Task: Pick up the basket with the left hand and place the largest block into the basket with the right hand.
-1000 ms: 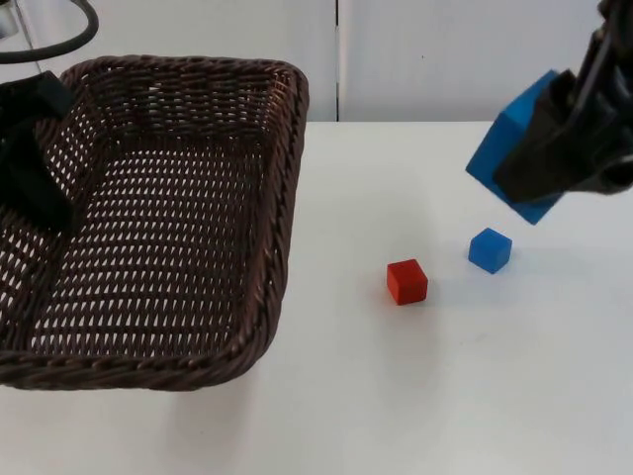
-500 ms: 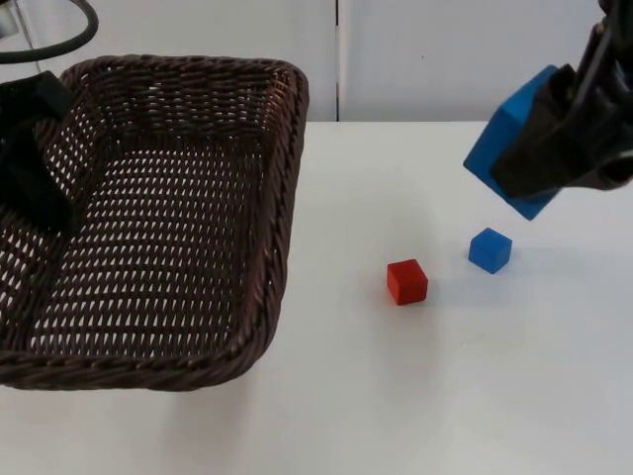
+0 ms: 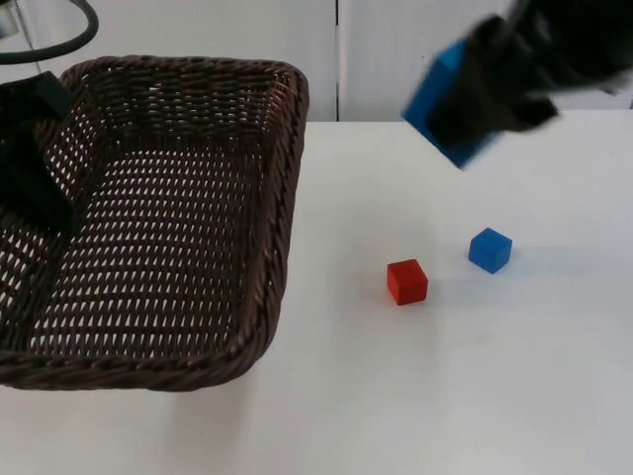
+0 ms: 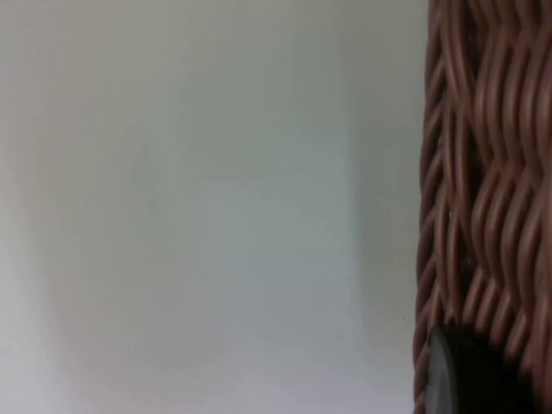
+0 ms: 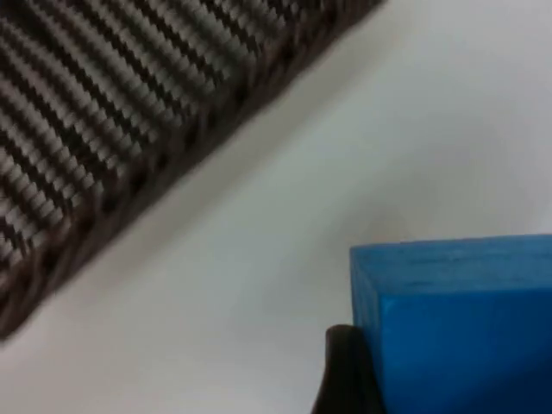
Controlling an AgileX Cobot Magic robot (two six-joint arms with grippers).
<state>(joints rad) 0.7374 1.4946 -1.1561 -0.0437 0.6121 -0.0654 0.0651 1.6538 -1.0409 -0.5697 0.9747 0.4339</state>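
Observation:
A dark brown wicker basket point(image 3: 163, 213) takes up the left of the top view, and my left gripper point(image 3: 30, 188) is shut on its left wall. That woven wall point(image 4: 483, 198) runs beside my left fingertip point(image 4: 461, 375) in the left wrist view. My right gripper point(image 3: 485, 94) hangs high above the table's far middle-right, shut on the large blue block point(image 3: 435, 99). The right wrist view has the same large blue block point(image 5: 457, 323) close up, with the basket rim point(image 5: 164, 129) beyond it. A small red block point(image 3: 406, 281) and a small blue block point(image 3: 490, 249) lie on the table.
The white table point(image 3: 445, 396) ends at the grey partition wall point(image 3: 396, 59) behind. The two small blocks lie right of the basket, below the right arm.
My right gripper has swung up and to the left with the large blue block, toward the basket. The left arm and the basket have stayed put.

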